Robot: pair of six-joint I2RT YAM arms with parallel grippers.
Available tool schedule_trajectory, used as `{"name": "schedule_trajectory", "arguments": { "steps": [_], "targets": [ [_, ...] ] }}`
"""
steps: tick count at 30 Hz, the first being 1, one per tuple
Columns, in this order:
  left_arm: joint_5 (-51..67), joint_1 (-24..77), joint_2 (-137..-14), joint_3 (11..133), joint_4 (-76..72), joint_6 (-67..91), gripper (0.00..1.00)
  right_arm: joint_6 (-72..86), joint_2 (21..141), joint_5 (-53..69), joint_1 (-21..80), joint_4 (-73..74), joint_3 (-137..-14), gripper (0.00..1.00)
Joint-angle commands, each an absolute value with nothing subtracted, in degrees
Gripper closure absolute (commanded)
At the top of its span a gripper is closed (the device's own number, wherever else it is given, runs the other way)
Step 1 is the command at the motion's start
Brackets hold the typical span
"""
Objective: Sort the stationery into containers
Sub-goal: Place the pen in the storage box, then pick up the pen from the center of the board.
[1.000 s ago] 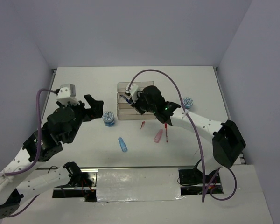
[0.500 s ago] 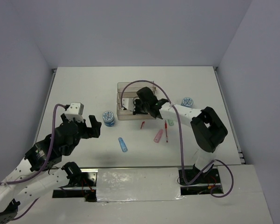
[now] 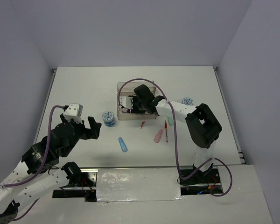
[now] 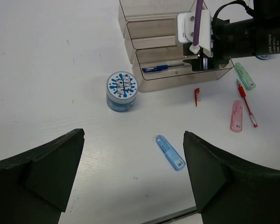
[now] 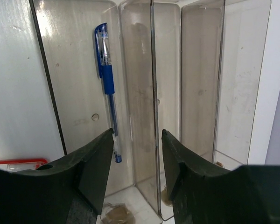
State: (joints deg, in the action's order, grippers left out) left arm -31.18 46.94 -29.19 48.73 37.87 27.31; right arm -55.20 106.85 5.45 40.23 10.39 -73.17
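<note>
- While its elbow is folded up high over the table (image 3: pixel 84 88), the right arm reaches leftward across the stepped rack (image 4: pixel 154 29). The right gripper (image 5: pixel 137 140) is over the trays with its fingers parted and nothing between them.
- A blue pen (image 5: pixel 107 79) lies lengthwise in the rack's nearest tray.
- The left arm is bent low at the left side. The left gripper (image 4: pixel 133 135) is spread wide and empty, near a patterned roll (image 3: pixel 108 118) but apart from it.
- On the table in front of the rack lie a blue stick (image 3: pixel 123 144), a pink stick (image 3: pixel 158 136), a red pen (image 3: pixel 166 133) and a green stick (image 3: pixel 170 122). A second roll (image 3: pixel 188 101) sits to the right.
- A second earlier the right arm stretched out with its elbow far to the right; it has since folded inward. The left arm has drawn back from beside the roll toward its base. The loose items have not shifted.
</note>
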Motion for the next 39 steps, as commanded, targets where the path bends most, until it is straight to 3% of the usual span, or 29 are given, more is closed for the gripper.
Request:
{"name": "schedule_trajectory", "arguments": {
  "steps": [1, 7, 10, 13, 20, 28, 39],
  "targets": [
    [-30.9, 46.6, -29.2, 49.1, 35.4, 26.2, 0.01, -55.5, 102.3, 6.3, 39.9, 11.0, -74.4, 0.47],
    [-32.5, 46.1, -29.4, 49.3, 36.2, 27.3, 0.01, -40.5, 92.1, 1.4, 39.1, 4.5, -73.7, 0.47],
    [-35.7, 45.8, -29.4, 49.7, 37.7, 29.1, 0.01, -19.6, 81.9, -10.7, 39.1, 3.2, -70.1, 0.45],
    [-38.4, 45.0, -30.0, 50.0, 38.8, 30.3, 0.01, 4.6, 73.7, -23.1, 38.9, 12.1, -63.7, 0.31],
    [-35.0, 43.7, -32.7, 50.0, 38.3, 29.7, 0.01, 25.4, 64.4, -22.7, 38.8, 23.9, -48.3, 0.26],
    [-32.1, 43.7, -34.4, 49.5, 37.3, 28.7, 0.01, 25.2, 65.1, -18.1, 36.0, 27.6, -41.3, 0.28],
    [-30.9, 43.7, -37.1, 49.5, 37.1, 28.0, 0.01, 21.8, 80.8, -9.3, 31.6, 20.3, -42.9, 0.39]
  ]
}}
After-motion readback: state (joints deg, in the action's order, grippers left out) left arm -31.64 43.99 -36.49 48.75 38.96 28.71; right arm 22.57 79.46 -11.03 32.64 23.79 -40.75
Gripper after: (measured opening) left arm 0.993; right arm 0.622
